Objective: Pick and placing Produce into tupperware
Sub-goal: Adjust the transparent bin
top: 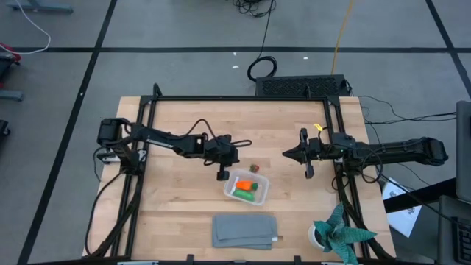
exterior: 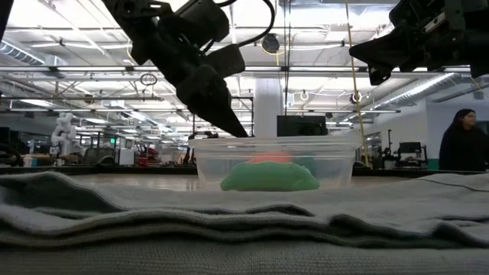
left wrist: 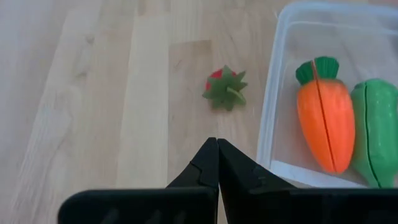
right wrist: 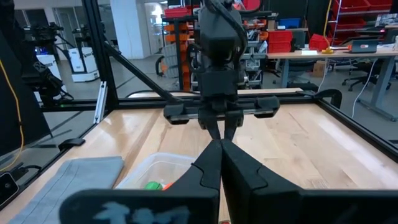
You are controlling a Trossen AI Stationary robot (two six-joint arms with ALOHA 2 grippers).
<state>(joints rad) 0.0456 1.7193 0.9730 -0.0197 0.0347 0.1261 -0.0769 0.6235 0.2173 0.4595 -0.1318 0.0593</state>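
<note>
The clear tupperware point(top: 246, 186) stands on the wooden table; the orange carrot point(left wrist: 324, 118) and the green pod point(left wrist: 376, 130) lie side by side in it. The small reddish piece with a green leafy top point(left wrist: 226, 89) rests on the table just beyond the tupperware's far side point(top: 255, 168). My left gripper point(left wrist: 217, 146) is shut and hovers left of the tupperware, pointing at the reddish piece without touching it point(top: 237, 154). My right gripper point(top: 288, 153) is shut and waits above the table, right of the tupperware point(right wrist: 221, 146).
A folded grey cloth point(top: 245, 230) lies near the table's near edge, in front of the tupperware point(exterior: 275, 160). A small potted plant with teal leaves point(top: 338, 234) stands at the near right corner. A black frame point(top: 243, 98) rims the table.
</note>
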